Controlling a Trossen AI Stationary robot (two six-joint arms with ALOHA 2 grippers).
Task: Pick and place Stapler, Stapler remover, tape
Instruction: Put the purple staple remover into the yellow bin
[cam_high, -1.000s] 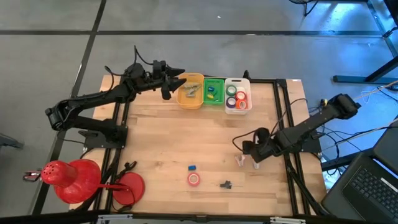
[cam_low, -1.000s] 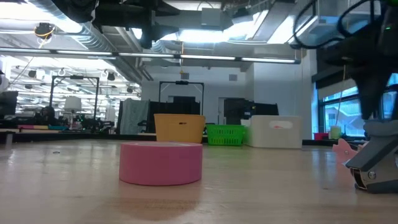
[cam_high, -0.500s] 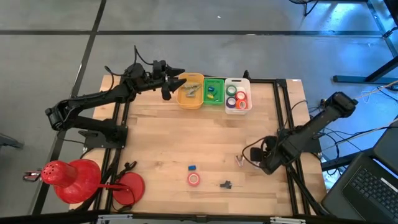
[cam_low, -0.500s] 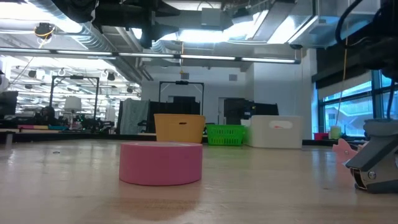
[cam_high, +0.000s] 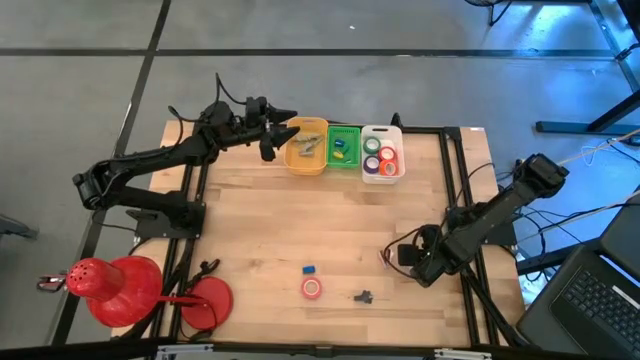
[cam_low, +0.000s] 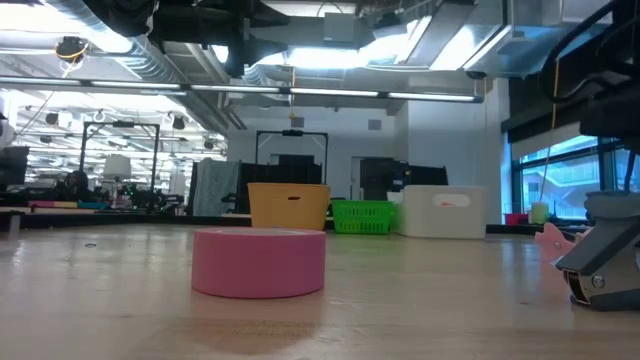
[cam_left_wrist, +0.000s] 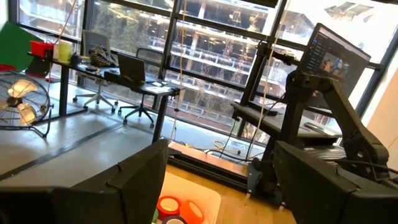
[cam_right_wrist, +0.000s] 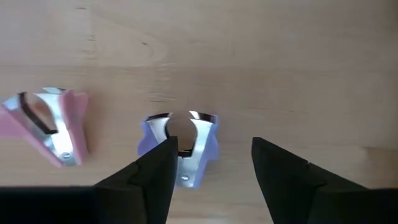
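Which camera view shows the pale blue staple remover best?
The right wrist view: the blue staple remover lies close, between the right gripper's open jaws. The high view hides it under that arm; the low view shows only the pink one.

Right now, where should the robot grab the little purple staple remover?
Probably across the purple staple remover at its two plastic side wings, coming straight down. It lies flat on the table, and the right hand hovers open right above it.
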